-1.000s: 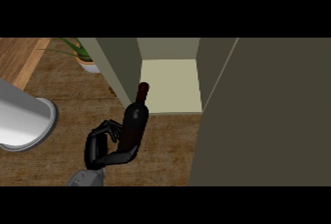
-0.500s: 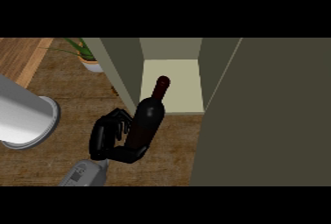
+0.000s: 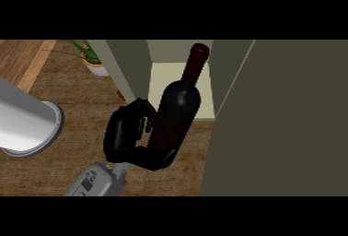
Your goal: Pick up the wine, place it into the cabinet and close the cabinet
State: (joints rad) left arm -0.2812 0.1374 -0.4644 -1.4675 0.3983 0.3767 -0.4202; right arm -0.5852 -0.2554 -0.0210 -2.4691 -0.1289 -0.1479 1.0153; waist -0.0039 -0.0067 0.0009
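Dark glass wine bottle with a deep red capsule: I am holding it in my hand, black fingers and thumb curling round its lower body. Which of my hands this is I cannot tell for sure; it is entering from the lower left, so I am taking it as my left. The bottle is tilting, its neck pointing up toward the open cabinet, overlapping the pale shelf inside. The cabinet door is standing open at right. A grey cylindrical pot is standing at left on the wooden counter, with a potted plant behind.
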